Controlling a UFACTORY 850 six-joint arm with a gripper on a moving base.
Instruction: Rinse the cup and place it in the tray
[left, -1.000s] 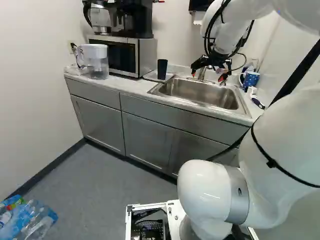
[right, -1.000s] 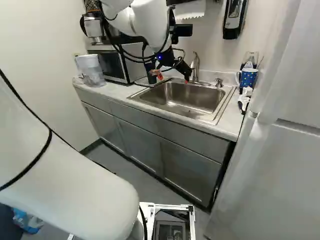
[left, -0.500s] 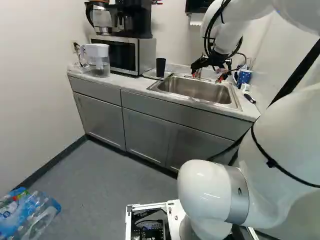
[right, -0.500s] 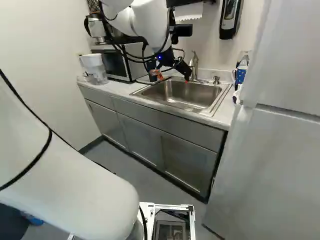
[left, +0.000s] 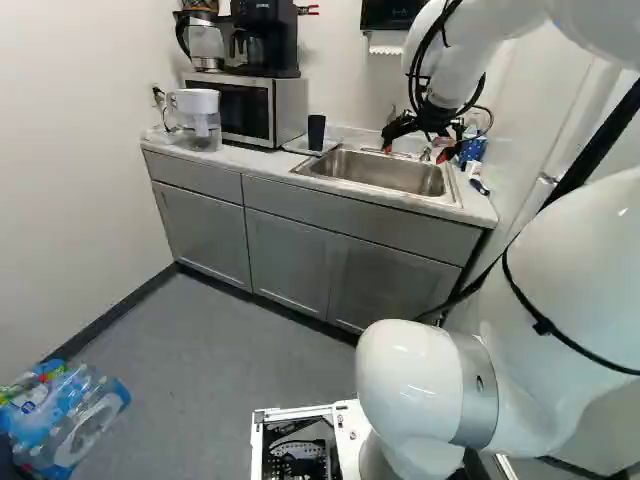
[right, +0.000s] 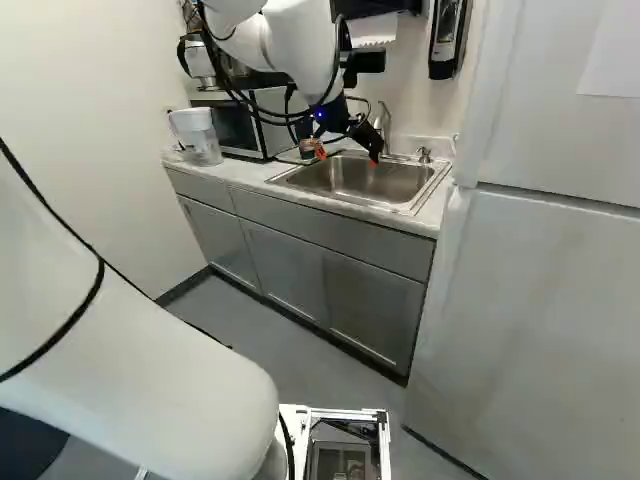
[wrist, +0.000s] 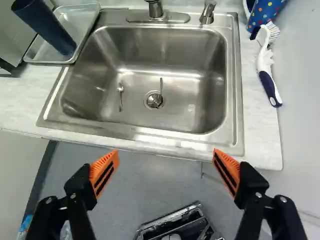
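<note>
The gripper hangs over the sink area in the left base view, its fingers wide open with nothing between them. In the wrist view the open gripper shows the counter's front edge and the sink ahead of it. A dark blue cup stands in a clear shallow tray beside the sink, well apart from the fingers. The left base view shows the same dark cup left of the gripper. The faucet is at the sink's far side.
A polka-dot mug and a brush lie beyond the sink's other side. Small utensils are in the basin. A pitcher and microwave stand past the tray. A fridge is close on the right; bottles lie on the floor.
The base has moved, turning to the right: counter and sink shift left and look smaller, and more of the fridge shows. The arm keeps its pose and the gripper stays open.
</note>
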